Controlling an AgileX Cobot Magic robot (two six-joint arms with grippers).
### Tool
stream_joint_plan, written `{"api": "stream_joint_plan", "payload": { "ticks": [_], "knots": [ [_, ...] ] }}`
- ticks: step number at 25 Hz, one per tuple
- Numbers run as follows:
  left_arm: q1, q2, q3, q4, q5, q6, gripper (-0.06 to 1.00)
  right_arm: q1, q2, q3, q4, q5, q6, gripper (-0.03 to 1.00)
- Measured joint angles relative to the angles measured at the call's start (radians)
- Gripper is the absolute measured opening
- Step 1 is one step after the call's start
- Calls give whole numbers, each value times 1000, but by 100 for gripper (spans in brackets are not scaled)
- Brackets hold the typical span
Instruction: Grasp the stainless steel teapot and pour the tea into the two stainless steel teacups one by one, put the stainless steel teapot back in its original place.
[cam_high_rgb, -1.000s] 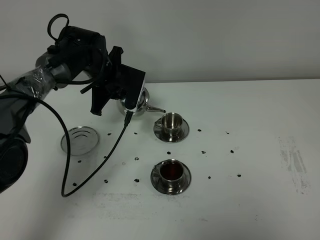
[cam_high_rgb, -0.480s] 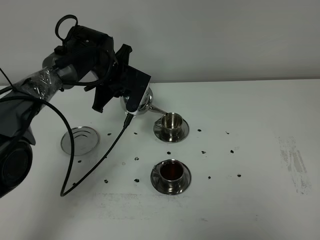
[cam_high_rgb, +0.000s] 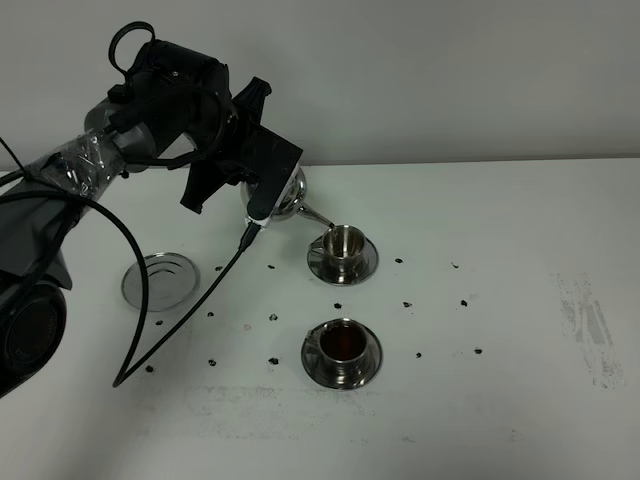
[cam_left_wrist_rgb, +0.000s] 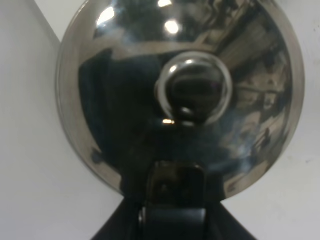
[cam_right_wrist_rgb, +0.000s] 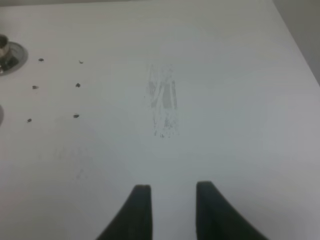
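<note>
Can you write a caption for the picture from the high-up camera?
Left gripper tips the steel teapot over the far teacup; the near teacup already holds tea.

One teapot (cam_high_rgb: 287, 195), two teacups (cam_high_rgb: 343, 243), one coaster disc (cam_high_rgb: 158, 281).

Lab: bare white table (cam_high_rgb: 520, 400), blank wall (cam_high_rgb: 450, 70)

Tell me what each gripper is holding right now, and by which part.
The left gripper holds the stainless steel teapot, apparently by its handle side opposite the spout, though the exact contact is hidden. The right gripper holds nothing.
</note>
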Motion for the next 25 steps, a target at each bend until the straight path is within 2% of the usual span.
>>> {"api": "stream_joint_plan", "payload": {
  "ticks": [8, 16, 25],
  "knots": [
    [-5, 1, 0, 14, -10, 46, 22, 0, 0, 0, 0, 0, 0, 21],
    [-22, 2, 0, 48, -56, 48, 22, 0, 0, 0, 0, 0, 0, 21],
    [-28, 3, 0, 77, -64, 49, 22, 0, 0, 0, 0, 0, 0, 21]
  ]
}}
